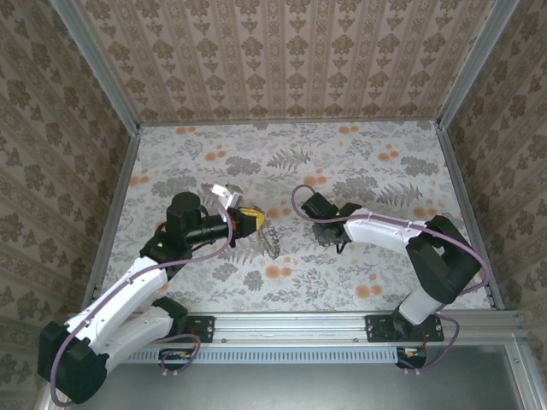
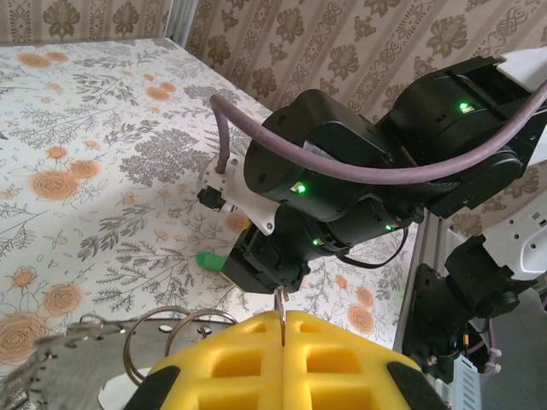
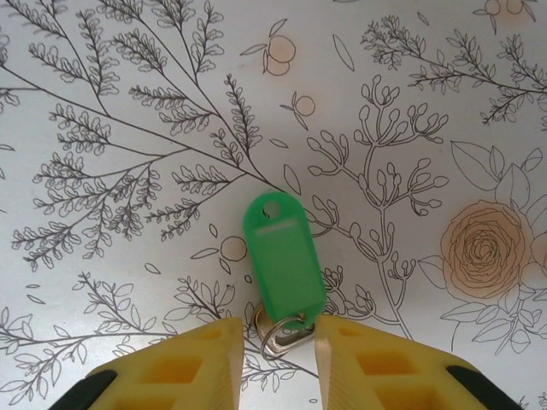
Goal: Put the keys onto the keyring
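A green-tagged key (image 3: 282, 265) lies on the table (image 3: 128, 85) between the right jaws.

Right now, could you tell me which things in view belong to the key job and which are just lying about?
Job: green-tagged key, keyring, left gripper, right gripper.
Not job: floral table cover, patterned walls, aluminium rail.

Floral-print tabletop (image 1: 171, 162), patterned wallpaper walls (image 1: 291, 51), aluminium rail (image 1: 291, 325)
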Tool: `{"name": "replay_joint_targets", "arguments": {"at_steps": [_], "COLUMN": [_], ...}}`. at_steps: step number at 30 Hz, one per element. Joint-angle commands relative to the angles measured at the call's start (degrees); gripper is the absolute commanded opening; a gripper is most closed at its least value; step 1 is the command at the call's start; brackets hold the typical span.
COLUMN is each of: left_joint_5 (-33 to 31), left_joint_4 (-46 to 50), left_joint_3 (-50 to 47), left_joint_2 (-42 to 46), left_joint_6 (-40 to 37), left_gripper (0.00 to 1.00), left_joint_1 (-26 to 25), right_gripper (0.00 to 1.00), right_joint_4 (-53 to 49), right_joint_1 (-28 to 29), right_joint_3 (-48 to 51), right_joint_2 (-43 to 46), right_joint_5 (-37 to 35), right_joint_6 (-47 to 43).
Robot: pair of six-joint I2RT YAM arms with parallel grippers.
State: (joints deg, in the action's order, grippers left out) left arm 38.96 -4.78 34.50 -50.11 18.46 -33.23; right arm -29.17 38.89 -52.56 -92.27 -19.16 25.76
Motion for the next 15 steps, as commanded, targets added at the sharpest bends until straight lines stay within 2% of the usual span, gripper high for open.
{"name": "replay_joint_targets", "arguments": {"at_steps": [1,15], "left_joint_5": [1.8,1.9], "left_joint_4": [-3.7,-4.6], "left_joint_3": [-0.1,-0.6], "left_joint_2": [1.7,3.6], "left_joint_6": [1.1,1.4], "left_gripper": [0.00,0.00], "left_joint_1": [0.4,0.5], "right_gripper": [0.28,0.18], "right_joint_4": [-2.2,-2.4], "right_joint_1": [0.1,0.4], "right_joint_3": [0.6,0.3], "right_joint_2": [-2.2,-5.4], "right_joint_5": [-1.0,-1.4], "right_joint_6": [0.6,0.5]}}
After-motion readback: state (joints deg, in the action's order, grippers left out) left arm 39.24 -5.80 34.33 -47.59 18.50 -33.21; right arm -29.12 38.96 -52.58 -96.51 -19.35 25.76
